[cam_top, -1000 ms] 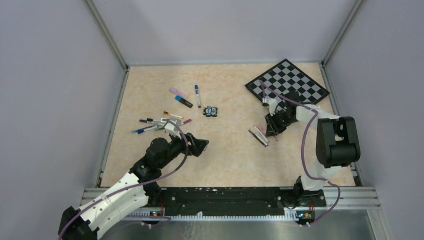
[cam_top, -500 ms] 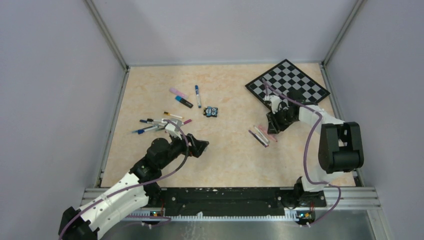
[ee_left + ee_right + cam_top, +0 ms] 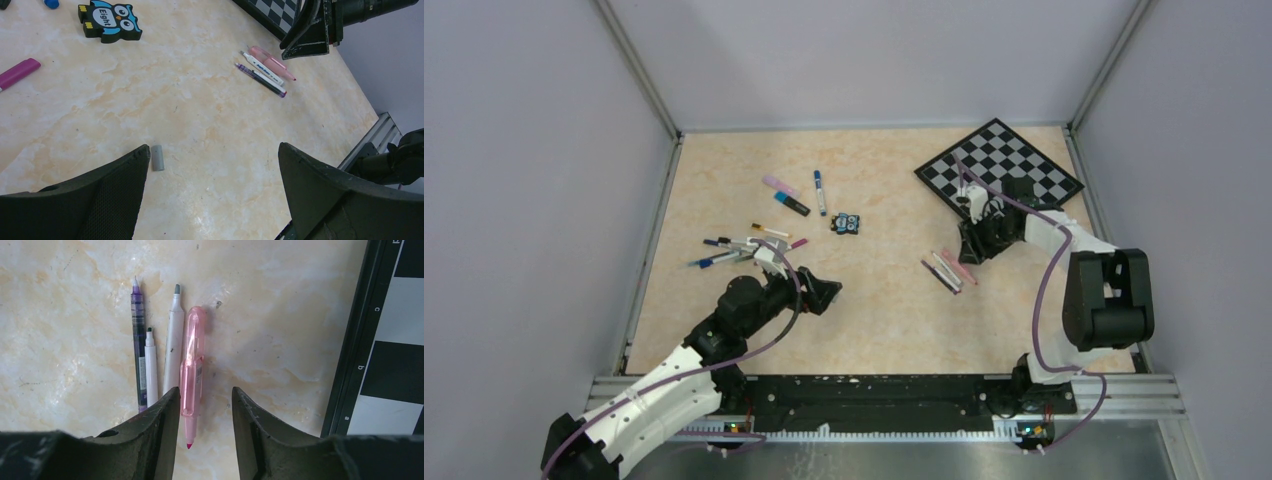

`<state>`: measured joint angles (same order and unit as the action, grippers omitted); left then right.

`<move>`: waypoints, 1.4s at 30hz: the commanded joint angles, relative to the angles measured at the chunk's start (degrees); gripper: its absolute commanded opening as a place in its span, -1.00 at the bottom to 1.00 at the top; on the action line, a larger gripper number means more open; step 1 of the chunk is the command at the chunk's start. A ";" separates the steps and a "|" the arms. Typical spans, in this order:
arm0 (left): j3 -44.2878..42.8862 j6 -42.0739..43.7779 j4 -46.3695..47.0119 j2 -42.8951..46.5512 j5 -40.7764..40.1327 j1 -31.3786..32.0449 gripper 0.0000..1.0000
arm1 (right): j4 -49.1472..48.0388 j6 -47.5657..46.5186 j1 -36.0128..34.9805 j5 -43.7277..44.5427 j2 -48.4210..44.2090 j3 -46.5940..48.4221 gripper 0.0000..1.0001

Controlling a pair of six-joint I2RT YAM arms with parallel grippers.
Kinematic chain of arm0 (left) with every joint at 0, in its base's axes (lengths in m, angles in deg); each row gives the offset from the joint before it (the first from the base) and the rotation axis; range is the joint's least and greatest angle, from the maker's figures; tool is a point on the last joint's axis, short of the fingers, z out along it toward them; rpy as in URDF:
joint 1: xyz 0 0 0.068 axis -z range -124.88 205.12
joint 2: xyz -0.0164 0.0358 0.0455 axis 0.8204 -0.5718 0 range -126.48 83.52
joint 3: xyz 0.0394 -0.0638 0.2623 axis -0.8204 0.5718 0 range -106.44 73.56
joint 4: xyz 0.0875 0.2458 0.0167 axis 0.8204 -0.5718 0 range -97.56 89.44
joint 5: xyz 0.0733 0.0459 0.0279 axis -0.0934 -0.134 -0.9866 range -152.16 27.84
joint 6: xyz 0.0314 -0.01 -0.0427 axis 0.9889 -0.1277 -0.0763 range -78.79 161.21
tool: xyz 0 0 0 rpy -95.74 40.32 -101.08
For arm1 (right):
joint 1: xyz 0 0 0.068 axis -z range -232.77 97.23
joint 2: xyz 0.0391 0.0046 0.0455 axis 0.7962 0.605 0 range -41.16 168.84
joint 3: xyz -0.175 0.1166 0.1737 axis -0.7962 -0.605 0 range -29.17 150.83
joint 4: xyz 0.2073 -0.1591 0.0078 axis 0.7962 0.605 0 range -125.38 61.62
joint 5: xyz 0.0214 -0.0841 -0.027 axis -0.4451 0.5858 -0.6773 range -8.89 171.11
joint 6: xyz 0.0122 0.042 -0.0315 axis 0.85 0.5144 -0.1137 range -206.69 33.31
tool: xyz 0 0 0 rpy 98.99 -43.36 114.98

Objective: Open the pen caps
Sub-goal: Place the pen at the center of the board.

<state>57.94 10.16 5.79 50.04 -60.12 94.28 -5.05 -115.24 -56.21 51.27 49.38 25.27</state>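
Change: my right claw [image 3: 977,240] has risen a little, still over the four pens [image 3: 949,270], and its jaws are wider than before.
Right wrist only: the pink pen [image 3: 192,360] lies flat near the chessboard's edge, with its pink tip bare.
Pen to claw: the pink pen sits between my half-open fingers, nearer one of them, and is not gripped.
Left claw [image 3: 214,149]: it is wide and empty, with a grey cap [image 3: 158,158] just beside one finger, well apart from the chessboard.

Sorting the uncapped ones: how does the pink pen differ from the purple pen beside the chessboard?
The pink pen is thicker and translucent; the purple pen is slim and dark. In the right wrist view the pink pen's tip points down, the purple pen's up. Both lie flat, parallel, tips bare.
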 commanded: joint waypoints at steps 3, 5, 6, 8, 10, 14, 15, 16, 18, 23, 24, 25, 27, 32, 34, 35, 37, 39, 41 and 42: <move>-1.36 -0.83 2.26 0.78 0.39 -0.18 0.97 | 0.40 -0.65 0.45 -2.37 -0.69 0.69 -0.16; -1.46 -0.90 2.22 0.70 0.50 -0.15 0.98 | 0.52 -0.52 0.45 -2.15 -0.10 0.85 -0.16; -1.36 -0.94 2.30 0.70 0.50 -0.09 0.97 | 0.66 -0.56 0.44 -2.19 0.15 0.95 -0.16; -1.28 -0.99 2.35 0.73 0.51 -0.17 0.97 | 0.91 -0.56 0.34 -2.44 0.68 1.07 -0.16; -1.18 -1.03 2.43 0.70 0.59 -0.15 0.97 | 1.10 -0.62 0.30 -2.67 1.13 1.07 -0.16; -1.17 -1.06 2.52 0.78 0.59 -0.09 0.97 | 1.84 -0.90 -0.20 -2.50 2.17 1.33 -0.16; -1.17 -1.04 2.53 0.77 0.58 -0.12 0.97 | 2.02 -0.96 -0.35 -2.43 2.52 1.44 -0.16; -1.17 -1.03 2.53 0.77 0.59 -0.12 0.98 | 2.22 -0.96 -0.42 -2.18 2.80 1.58 -0.16; -1.11 -1.03 2.45 0.85 0.59 -0.13 0.97 | 2.17 -0.83 -0.52 -1.70 3.09 1.65 -0.16; -1.09 -0.99 2.35 0.90 0.42 -0.13 0.97 | 0.80 0.96 -0.53 0.68 2.88 1.49 -0.24; -1.20 -0.95 2.35 0.90 0.40 -0.10 0.97 | 0.55 1.30 -0.51 1.32 2.88 1.48 -0.28; -1.20 -0.95 2.35 0.88 0.41 -0.16 0.97 | 0.38 1.50 -0.52 1.85 2.87 1.52 -0.32; -1.29 -0.86 2.33 0.94 0.42 -0.15 0.97 | -0.04 2.06 -0.56 2.87 2.92 1.39 -0.36; -1.35 -0.77 2.25 0.88 0.33 -0.06 0.98 | -0.95 3.10 -0.59 4.78 2.93 1.33 -0.57; -1.43 -0.86 2.35 0.86 0.40 -0.14 0.97 | -1.15 3.56 -0.56 4.97 2.97 1.29 -0.62; -1.48 -0.86 2.35 0.87 0.42 -0.13 0.98 | -1.19 3.67 -0.52 4.85 2.97 1.34 -0.64; -1.44 -0.86 2.37 0.75 0.46 -0.12 0.97 | -1.25 3.93 -0.55 4.84 3.06 1.35 -0.64; -1.57 -0.79 2.44 0.62 0.46 -0.15 0.97 | -1.26 3.95 -0.51 5.35 3.19 1.34 -0.56; -1.62 -0.73 2.44 0.54 0.50 -0.18 0.98 | -1.32 3.86 -0.52 5.68 3.03 1.50 -0.49; -1.61 -0.69 2.51 0.45 0.51 -0.13 0.97 | -1.17 3.78 -0.54 5.49 2.86 1.47 -0.47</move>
<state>57.94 9.59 5.83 50.04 -60.07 94.28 -5.05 -111.99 -56.41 56.08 52.03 25.27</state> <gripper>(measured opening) 0.987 0.246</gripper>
